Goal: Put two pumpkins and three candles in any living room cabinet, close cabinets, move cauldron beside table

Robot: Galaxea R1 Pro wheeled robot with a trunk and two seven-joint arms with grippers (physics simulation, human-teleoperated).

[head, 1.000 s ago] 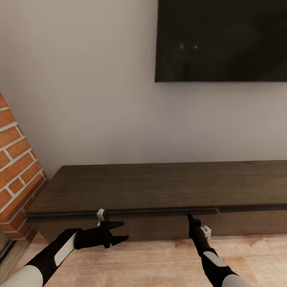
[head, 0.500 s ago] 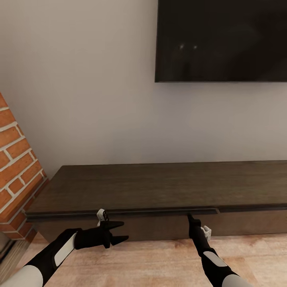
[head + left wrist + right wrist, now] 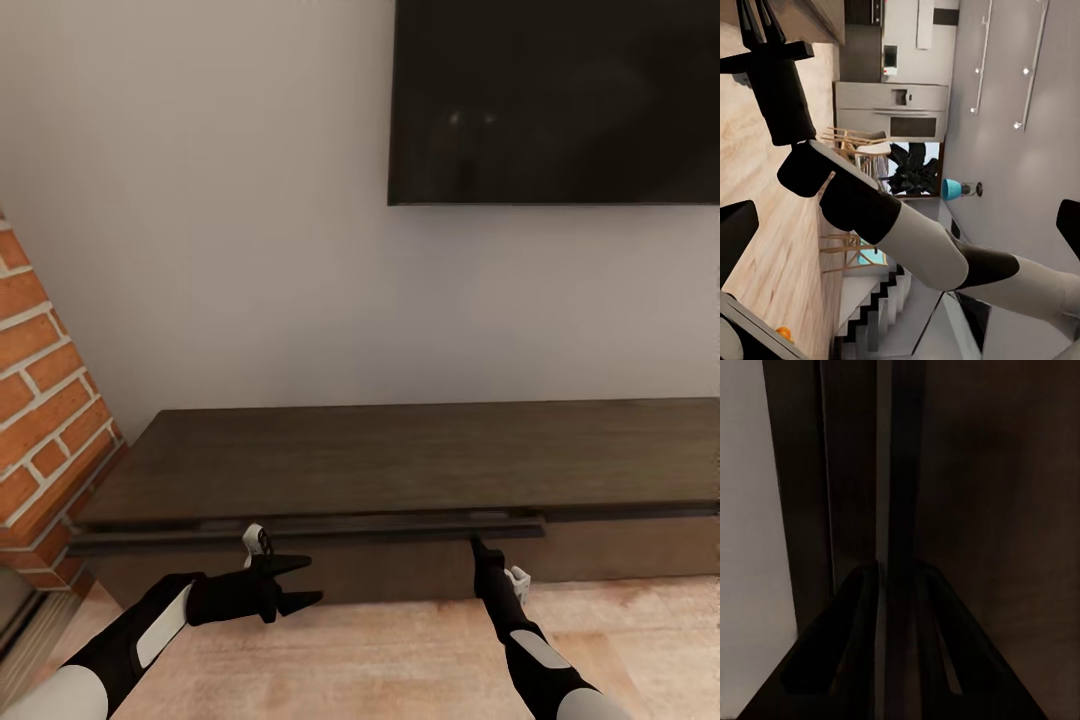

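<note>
The right pincer [image 3: 478,547] is clamped on the top lip of a drawer front of the cabinet [image 3: 400,465], the drawer just cracked open. The left pincer [image 3: 300,582] hangs spread and empty beside it. Judging by this, stowing has barely begun: pumpkins, candles and cauldron all remain to be handled.

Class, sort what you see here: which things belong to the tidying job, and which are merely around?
Job:
- cabinet, its drawer slightly ajar
- right claw at the drawer lip
- left claw, open

Around:
- television
- brick column
- wood floor
</note>
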